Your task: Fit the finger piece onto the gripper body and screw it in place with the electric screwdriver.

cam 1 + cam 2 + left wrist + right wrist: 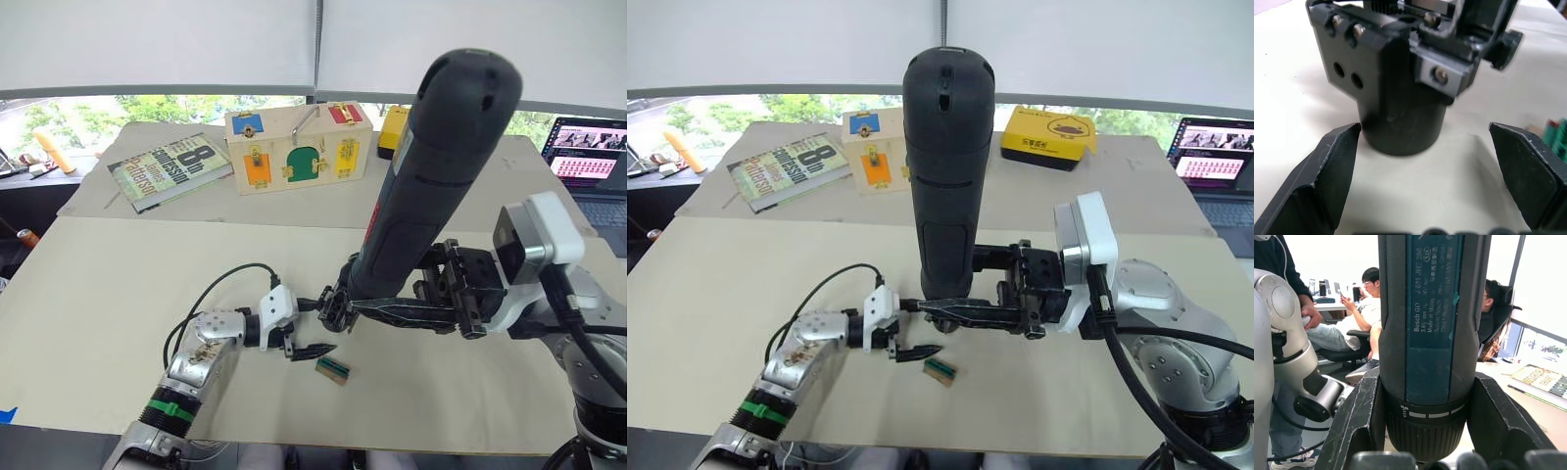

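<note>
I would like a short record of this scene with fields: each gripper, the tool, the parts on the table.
right gripper: shut on the electric screwdriver, held upright
left gripper: open, fingers either side of the gripper body
gripper body: standing on the table, under the screwdriver
finger piece: lying on the table beside the left gripper, not fitted
green-topped block: loose, next to the finger piece

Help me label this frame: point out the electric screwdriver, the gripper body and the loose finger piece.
electric screwdriver [942, 176], right eye view, mid barrel.
gripper body [1396, 98], left wrist view, front of its round base.
finger piece [313, 351], left eye view, middle of the wedge.
</note>
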`<state>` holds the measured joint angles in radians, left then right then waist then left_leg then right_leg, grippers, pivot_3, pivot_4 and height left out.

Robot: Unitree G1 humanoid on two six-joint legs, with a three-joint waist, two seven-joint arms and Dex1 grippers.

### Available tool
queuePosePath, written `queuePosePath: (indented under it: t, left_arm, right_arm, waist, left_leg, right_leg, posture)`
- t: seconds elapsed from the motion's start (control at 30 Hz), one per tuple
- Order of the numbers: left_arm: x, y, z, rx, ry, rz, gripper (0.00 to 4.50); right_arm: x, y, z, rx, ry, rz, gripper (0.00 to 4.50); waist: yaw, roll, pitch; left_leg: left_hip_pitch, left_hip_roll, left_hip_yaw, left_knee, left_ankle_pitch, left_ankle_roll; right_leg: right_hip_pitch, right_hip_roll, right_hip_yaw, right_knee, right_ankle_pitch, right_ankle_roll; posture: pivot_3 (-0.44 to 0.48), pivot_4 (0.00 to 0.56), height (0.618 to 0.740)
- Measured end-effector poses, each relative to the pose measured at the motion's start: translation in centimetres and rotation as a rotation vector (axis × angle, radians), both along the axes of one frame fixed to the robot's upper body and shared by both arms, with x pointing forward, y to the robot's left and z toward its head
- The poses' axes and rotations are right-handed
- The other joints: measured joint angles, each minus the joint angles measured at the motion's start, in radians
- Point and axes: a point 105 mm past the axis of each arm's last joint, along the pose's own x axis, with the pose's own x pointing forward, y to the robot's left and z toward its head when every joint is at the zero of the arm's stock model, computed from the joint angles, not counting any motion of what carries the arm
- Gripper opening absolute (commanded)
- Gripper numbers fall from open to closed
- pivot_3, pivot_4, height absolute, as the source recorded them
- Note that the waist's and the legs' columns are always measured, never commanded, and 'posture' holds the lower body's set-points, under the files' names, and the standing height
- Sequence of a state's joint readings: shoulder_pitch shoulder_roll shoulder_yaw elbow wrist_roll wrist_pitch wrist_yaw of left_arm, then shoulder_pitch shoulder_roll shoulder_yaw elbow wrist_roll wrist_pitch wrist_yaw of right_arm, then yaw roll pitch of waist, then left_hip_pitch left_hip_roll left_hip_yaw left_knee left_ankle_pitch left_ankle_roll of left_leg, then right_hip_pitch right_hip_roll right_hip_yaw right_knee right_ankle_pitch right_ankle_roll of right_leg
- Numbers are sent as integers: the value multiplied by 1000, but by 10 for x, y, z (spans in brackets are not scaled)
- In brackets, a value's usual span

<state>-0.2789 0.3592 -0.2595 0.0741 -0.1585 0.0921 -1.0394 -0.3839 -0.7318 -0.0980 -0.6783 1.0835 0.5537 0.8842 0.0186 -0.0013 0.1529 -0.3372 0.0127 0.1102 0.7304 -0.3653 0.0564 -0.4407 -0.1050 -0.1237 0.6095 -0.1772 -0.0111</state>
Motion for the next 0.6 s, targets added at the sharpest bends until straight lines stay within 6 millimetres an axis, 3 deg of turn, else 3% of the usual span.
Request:
queuePosePath:
  t: [0.6]
  left_arm:
    - [12,-23,-2,-19,-38,52,4444]
  right_arm:
    - [0,1,4,1,-20,2,1895]
  waist:
    - [23,0,0]
  left_leg:
    - [1,-2,-1,0,1,3]
  right_leg:
    - [2,-4,0,0,1,2]
  posture:
    - [0,150,740]
